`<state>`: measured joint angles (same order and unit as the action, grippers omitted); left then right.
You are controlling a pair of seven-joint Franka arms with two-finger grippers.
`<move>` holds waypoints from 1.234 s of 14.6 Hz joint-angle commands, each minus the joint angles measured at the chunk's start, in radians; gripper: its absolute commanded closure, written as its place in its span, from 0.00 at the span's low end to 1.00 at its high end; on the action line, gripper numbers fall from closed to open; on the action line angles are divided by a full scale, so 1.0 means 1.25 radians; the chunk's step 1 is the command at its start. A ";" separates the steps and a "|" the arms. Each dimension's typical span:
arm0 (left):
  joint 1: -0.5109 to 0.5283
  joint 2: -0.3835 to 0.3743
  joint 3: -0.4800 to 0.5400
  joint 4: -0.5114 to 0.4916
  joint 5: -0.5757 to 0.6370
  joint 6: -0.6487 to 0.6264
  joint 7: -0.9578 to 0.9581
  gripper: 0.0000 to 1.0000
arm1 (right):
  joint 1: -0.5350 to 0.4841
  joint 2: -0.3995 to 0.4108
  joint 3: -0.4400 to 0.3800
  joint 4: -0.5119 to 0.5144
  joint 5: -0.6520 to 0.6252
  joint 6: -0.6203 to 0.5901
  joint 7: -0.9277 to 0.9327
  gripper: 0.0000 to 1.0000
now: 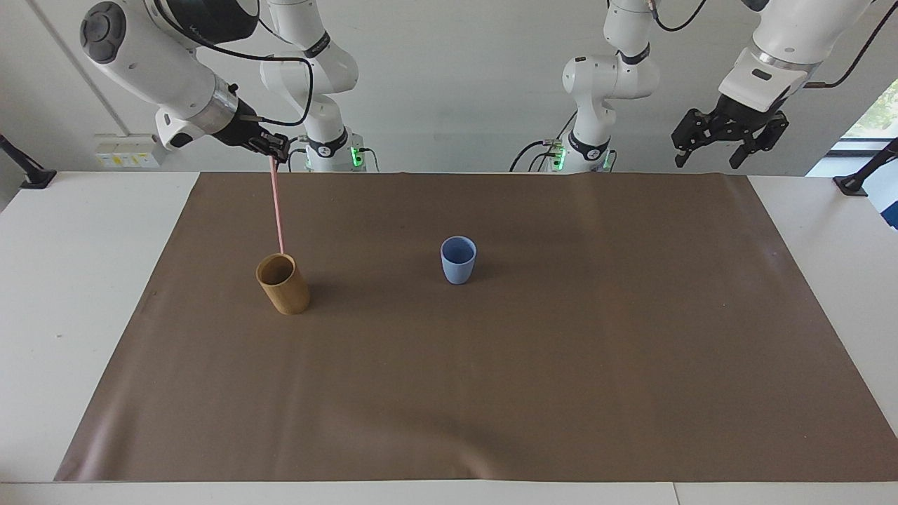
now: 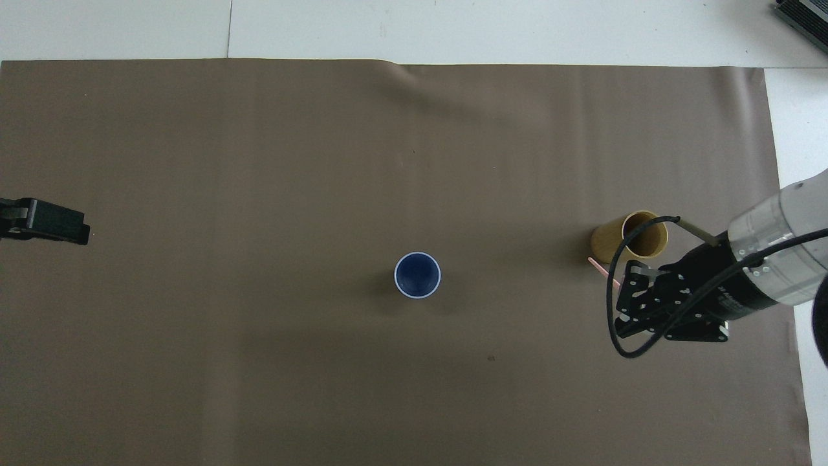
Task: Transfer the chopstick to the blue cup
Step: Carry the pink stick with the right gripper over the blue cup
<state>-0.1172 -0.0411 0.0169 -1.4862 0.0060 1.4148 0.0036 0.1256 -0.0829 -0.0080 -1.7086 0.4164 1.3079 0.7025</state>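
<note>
Chopstick point(image 1: 278, 207) hanging nearly upright in the air, pinched at its top end by the right gripper point(image 1: 275, 149). Lower tip just above the rim of the tan cup point(image 1: 283, 284), clear of the cup's mouth in the facing view. Seen from overhead as only a short pink stub point(image 2: 603, 270) poking out beside the tan cup point(image 2: 627, 237), the rest covered by the right gripper point(image 2: 622, 285). Jaws of the right gripper closed tight on the stick, fingertips meeting around it.

Right arm reaching in from its own end of the table, wrist tilted down, black cable looping around the hand. Held up over the brown mat point(image 1: 491, 351), above the tan cup.

Tan cup standing on the mat toward the right arm's end of the table, leaning a little in the facing view.

Blue cup point(image 1: 458, 259) upright near the middle of the mat, well apart from the tan cup, toward the left arm's end from it. Dark blue inside with a pale rim from overhead point(image 2: 417, 274). Nothing in it.

Left gripper point(image 1: 729, 137) waiting high over the mat's edge at the left arm's end, jaws spread wide, holding nothing. Only its dark tip point(image 2: 45, 221) showing at the edge of the overhead view.

Mat covering most of the white table point(image 1: 84, 280).
</note>
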 commanded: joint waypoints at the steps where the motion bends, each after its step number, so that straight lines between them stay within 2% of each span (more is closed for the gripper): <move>1: -0.003 -0.010 0.005 -0.009 -0.002 0.000 0.001 0.00 | 0.028 -0.013 0.016 -0.010 0.081 0.070 0.116 1.00; 6: -0.003 -0.010 0.005 -0.009 -0.002 0.000 0.001 0.00 | 0.162 -0.009 0.016 -0.012 0.153 0.239 0.327 1.00; 11: -0.003 -0.010 0.005 -0.009 -0.002 0.000 0.001 0.00 | 0.250 0.039 0.019 -0.026 0.223 0.400 0.448 1.00; 15: -0.003 -0.010 0.005 -0.009 -0.002 0.000 0.001 0.00 | 0.263 0.086 0.019 -0.032 0.285 0.443 0.452 1.00; 18: -0.003 -0.010 0.005 -0.009 -0.002 0.000 0.001 0.00 | 0.270 0.096 0.019 -0.065 0.299 0.446 0.427 1.00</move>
<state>-0.1172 -0.0411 0.0169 -1.4862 0.0060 1.4148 0.0036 0.4594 0.0414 0.0176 -1.7513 0.7540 1.8486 1.2611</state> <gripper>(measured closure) 0.000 0.952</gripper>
